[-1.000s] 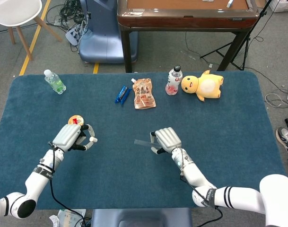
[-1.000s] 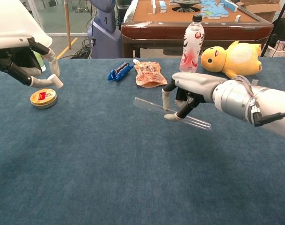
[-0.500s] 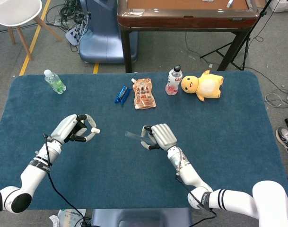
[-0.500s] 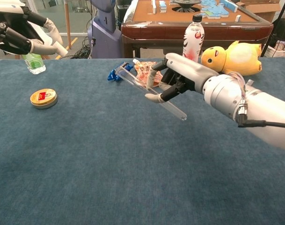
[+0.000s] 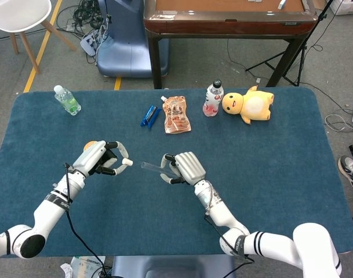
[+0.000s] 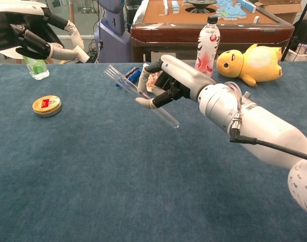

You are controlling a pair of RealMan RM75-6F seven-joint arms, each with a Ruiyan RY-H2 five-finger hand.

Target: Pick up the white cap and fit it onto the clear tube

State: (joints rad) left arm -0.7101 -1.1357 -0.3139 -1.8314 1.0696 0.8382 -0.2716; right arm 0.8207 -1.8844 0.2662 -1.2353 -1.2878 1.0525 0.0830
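Above blue carpet-like table, the right hand grips the clear tube mid-length, its open end aimed up-left toward the left hand, which pinches the white cap at its fingertips, just apart from the tube's mouth.

Blue table mat: green-tinted bottle far left, round tin near left edge, blue packet, orange snack pouch, pink-label bottle upright, touching yellow duck plush.
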